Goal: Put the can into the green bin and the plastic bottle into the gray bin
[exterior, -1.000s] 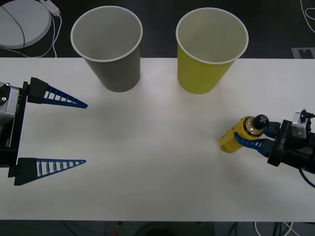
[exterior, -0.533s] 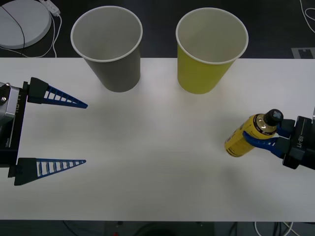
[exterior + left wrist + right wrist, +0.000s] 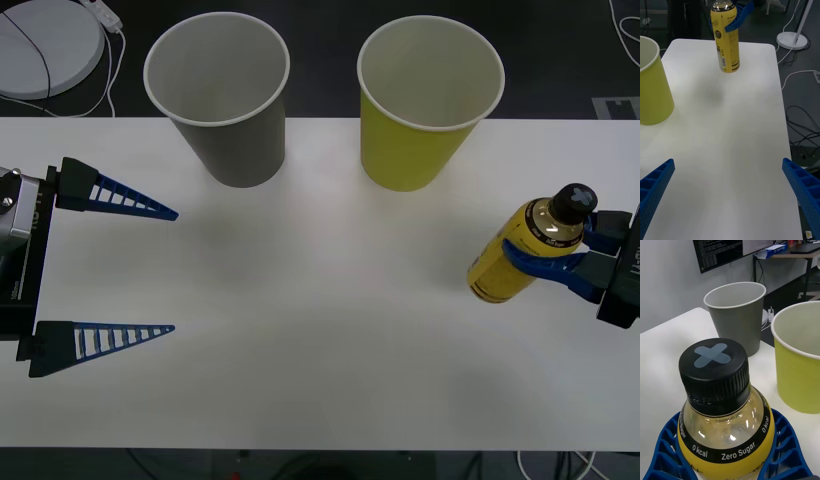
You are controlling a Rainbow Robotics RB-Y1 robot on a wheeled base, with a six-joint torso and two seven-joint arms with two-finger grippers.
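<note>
Lifting: the right end effector (image 3: 560, 262) has raised the plastic bottle (image 3: 525, 252) since a second ago; earlier the bottle leaned low near the table's right edge, and now it stands nearly upright, higher and farther right in the front view.
Grip: the right end effector's blue ribbed fingers (image 3: 780, 450) are closed around the bottle's shoulder, just below the black cap, cupping it on both sides.
Bottle position: in the left wrist view the plastic bottle (image 3: 725, 41) looks to hang clear of the table (image 3: 320, 300) with a faint shadow under it, near the table's far end and well apart from both cups.
Meaning for the task: I judge the pick to be done and the carry just beginning; the bottle has yet to travel across to the gray bin (image 3: 222, 95), which stands at the back left, beyond the green bin (image 3: 425, 100).
Risk: the path to the gray bin runs past the green bin, so the bottle probably needs to stay high enough to clear that rim.
Left end effector (image 3: 125, 270): spread wide and holding nothing, parked over the table's left side, unchanged from the earlier frames.
Can: I cannot point to one.
Writing: the bottle's black band reads "0 kcal" and "Zero Sugar"; the cap carries a pale cross; the embossed code on the cap skirt is too unclear to read.
</note>
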